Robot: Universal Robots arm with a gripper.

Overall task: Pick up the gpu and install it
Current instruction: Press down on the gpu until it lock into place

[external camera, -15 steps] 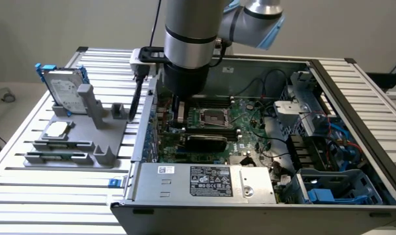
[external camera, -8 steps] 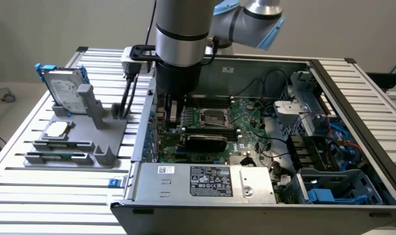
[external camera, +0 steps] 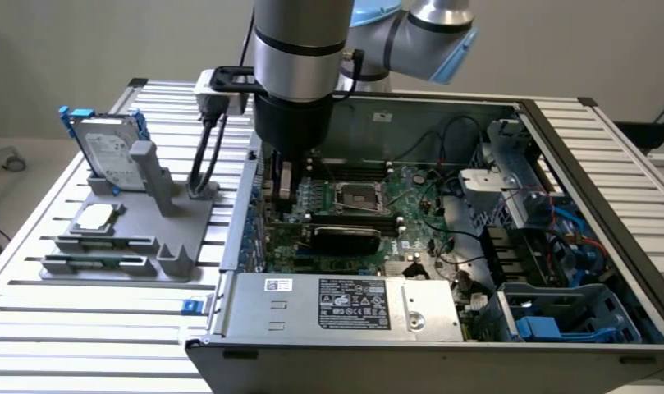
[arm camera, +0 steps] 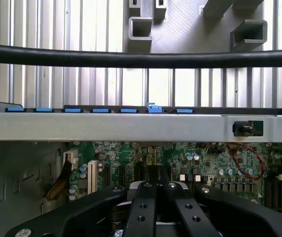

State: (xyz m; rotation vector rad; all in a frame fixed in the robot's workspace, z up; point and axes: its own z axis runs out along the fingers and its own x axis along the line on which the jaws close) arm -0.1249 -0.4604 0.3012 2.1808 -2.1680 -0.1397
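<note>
Fingers clenched on nothing, just above the motherboard
Low inside the open computer case, the gripper hangs by the exterior view's left wall

The arm is a silver cylinder ringed by a black band, with pale blue joint caps and a thin black cable alongside, ending in a black gripper whose linked bars carry small round screws.
</note>
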